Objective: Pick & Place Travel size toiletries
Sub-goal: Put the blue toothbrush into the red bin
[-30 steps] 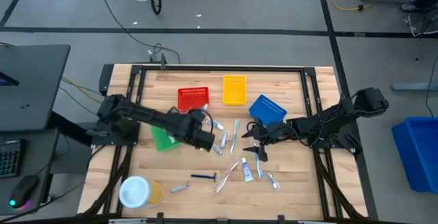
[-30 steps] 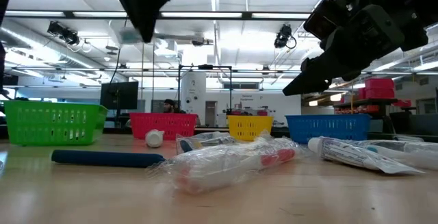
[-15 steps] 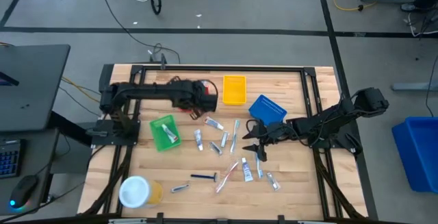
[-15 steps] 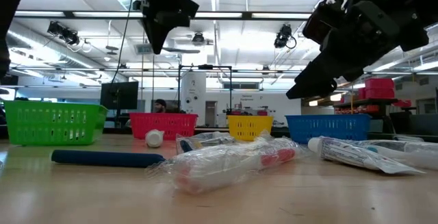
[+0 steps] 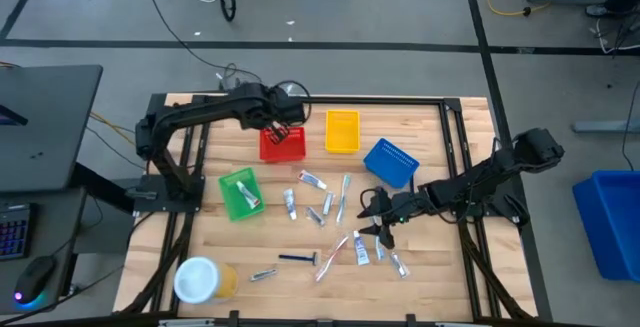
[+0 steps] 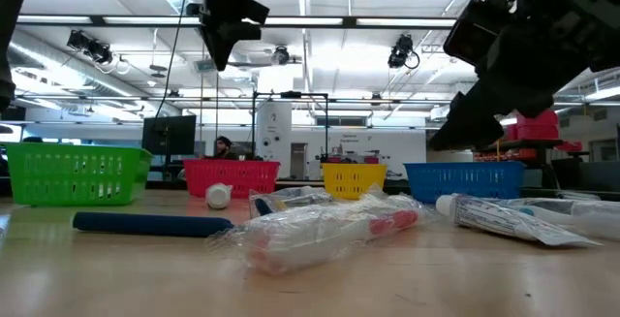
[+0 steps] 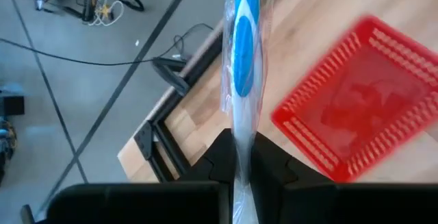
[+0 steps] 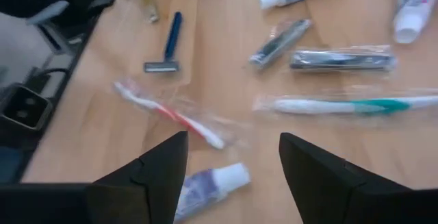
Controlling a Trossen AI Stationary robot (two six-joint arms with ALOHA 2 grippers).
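Wooden tabletop [image 5: 420, 137] strewn at centre with wrapped toiletries; red basket [image 5: 282, 144] at eleven o'clock, yellow basket [image 5: 342, 131] at twelve. Left gripper [image 7: 241, 157] over the red basket's far rim, pinching a wrapped blue toothbrush [image 7: 242, 80] by one end. Could drop outside if let go now, since most of the brush juts past the rim. Right gripper [image 8: 231, 157], fingers spread, above the tube [image 8: 205, 183] and the red toothbrush [image 8: 168, 114] at five o'clock; might snag crinkled wrap and drag both.

Wrapped blue toothbrush [image 7: 242, 80] held slanting outward above table's far edge, small tubes [image 5: 312, 180], razor [image 5: 297, 258], red toothbrush [image 5: 330, 254] scattered mid-table
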